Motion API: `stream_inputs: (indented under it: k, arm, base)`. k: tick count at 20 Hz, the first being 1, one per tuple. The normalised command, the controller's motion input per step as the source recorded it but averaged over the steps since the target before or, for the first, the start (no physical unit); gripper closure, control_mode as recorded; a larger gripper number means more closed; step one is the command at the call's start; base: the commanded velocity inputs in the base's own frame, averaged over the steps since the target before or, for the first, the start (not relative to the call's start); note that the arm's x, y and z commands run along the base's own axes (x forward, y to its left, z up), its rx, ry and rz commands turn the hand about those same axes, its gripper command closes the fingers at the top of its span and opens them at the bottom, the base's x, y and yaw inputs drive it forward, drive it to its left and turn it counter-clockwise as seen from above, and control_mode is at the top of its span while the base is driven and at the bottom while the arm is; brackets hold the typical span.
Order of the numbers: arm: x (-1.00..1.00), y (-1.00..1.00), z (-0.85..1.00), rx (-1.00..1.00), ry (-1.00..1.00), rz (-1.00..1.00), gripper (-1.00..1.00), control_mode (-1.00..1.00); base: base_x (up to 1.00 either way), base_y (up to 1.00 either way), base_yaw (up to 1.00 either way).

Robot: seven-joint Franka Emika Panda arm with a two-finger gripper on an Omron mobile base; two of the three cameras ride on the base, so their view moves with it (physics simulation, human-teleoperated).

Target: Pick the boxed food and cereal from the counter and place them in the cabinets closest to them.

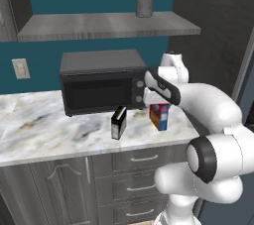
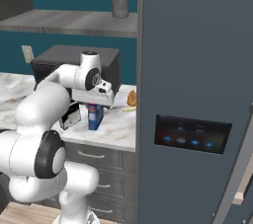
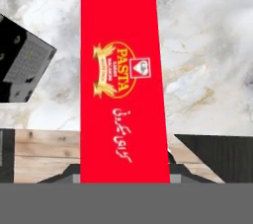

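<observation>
Boxed food is being gripped at its top by the pincer (image 1: 159, 104), clenched on the carton, which is standing on or just above the counter (image 1: 44, 120) in front of the microwave (image 1: 99, 80); contact with the counter cannot be told from the base views. In the hand view the red face of the carton (image 3: 123, 80) is being seen between the finger tips, marble behind it. Cereal is sitting upright on the counter just beside the boxed food, apart from it. Risk being judged: the thin carton is being held only near its top edge, so it could be swung or twisted out of the grip during the lift. The cereal or microwave could also be clipped on the way to the cabinets.
</observation>
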Motion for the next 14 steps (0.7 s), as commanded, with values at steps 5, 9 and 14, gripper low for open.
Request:
stream_inputs:
  k: [5,9,14]
  arm:
    - [-0.62,0.00,0.40,0.00,0.09,0.00,1.00,-1.00]
    - [-0.77,0.00,0.29,0.00,0.01,0.00,1.00,-1.00]
    - [-0.89,0.00,0.29,0.00,-0.01,0.00,1.00,-1.00]
  base:
    - [0.00,0.00,0.00]
    - [0.00,0.00,0.00]
    - [0.00,0.00,0.00]
